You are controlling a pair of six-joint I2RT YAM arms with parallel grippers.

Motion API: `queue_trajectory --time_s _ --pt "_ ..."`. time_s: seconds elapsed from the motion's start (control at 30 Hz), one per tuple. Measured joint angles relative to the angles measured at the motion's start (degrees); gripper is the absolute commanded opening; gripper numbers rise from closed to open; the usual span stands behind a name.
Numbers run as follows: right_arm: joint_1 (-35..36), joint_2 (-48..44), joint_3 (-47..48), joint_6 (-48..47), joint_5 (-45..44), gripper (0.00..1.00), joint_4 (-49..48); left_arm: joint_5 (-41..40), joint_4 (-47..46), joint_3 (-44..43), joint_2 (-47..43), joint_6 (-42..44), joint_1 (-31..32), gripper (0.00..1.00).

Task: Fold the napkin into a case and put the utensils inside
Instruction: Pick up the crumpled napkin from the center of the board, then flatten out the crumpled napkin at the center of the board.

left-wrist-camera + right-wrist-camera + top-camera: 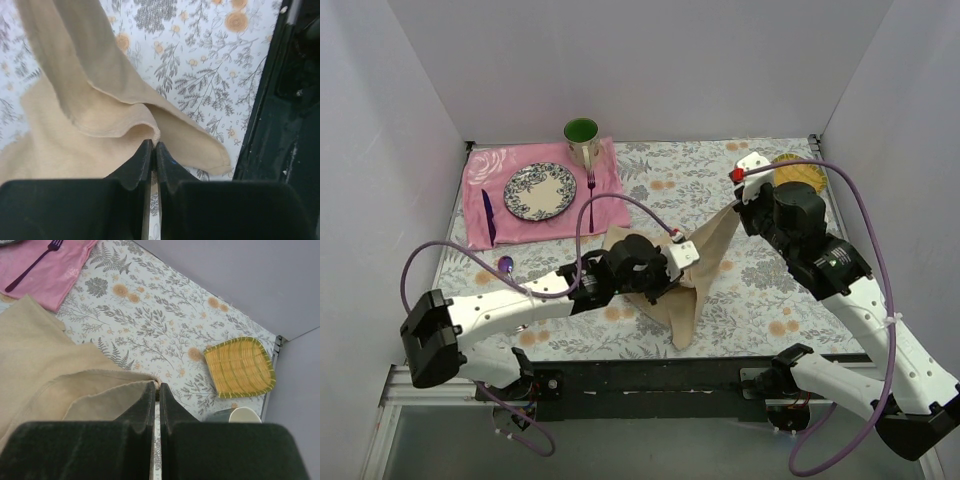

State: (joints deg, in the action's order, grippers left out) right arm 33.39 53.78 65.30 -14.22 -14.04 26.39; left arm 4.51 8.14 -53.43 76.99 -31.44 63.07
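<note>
The beige-tan napkin (698, 285) hangs lifted over the middle of the floral tablecloth, held by both grippers. My left gripper (667, 280) is shut on a hemmed edge of it, as the left wrist view (153, 145) shows, with cloth (75, 145) draped to the left. My right gripper (738, 207) is shut on the napkin's upper corner; in the right wrist view (157, 386) the cloth (45, 370) folds away to the left. The spoon's purple bowl (505, 264) lies at the table's left. The pale fork is not in view.
A pink mat (480, 175) at the back left carries a patterned plate (540, 190), a purple fork (591, 185) and a dark purple utensil (488, 215). A green cup (582, 140) stands on its back right corner. A yellow woven basket (798, 172) sits back right, with a pale cup (245, 415) beside it.
</note>
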Motion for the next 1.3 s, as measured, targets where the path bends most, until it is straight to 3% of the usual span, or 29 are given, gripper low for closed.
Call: queue_trajectory --time_s 0.13,0.3,0.43,0.6,0.73,0.87,1.1,1.3 --pt "-0.07 -0.66 0.35 -3.10 -1.68 0.01 -0.04 5.25 10.97 -12.13 -3.28 2.32 -1.25 0.00" --pt "-0.59 -1.73 2.62 -6.23 -3.78 0.01 -1.38 10.58 19.52 -34.03 -5.92 1.60 -2.73 0.00" --pt "-0.81 -2.36 2.32 -8.35 -3.15 0.01 -4.42 13.22 25.11 -42.01 -9.62 -3.13 -12.48 0.00" --pt "-1.88 0.39 -2.73 -11.26 0.17 0.01 -13.00 13.94 30.14 -50.77 -6.71 -10.93 -23.65 0.00" --pt "-5.97 7.15 -2.97 -11.23 3.63 0.01 -16.17 13.18 30.97 -55.10 -2.78 -11.45 -26.27 0.00" --pt "-10.08 9.62 1.07 -10.01 7.67 0.01 -14.49 15.47 34.95 -55.95 -2.45 -6.40 -26.25 0.00" --pt "-11.50 0.85 9.03 -9.97 23.30 0.01 -8.76 21.07 43.34 -59.45 -5.18 -0.35 -26.25 0.00" --pt "-11.47 -1.86 14.32 -10.56 31.58 0.01 -2.12 23.65 51.04 -65.68 -8.02 -0.61 -26.25 0.00"
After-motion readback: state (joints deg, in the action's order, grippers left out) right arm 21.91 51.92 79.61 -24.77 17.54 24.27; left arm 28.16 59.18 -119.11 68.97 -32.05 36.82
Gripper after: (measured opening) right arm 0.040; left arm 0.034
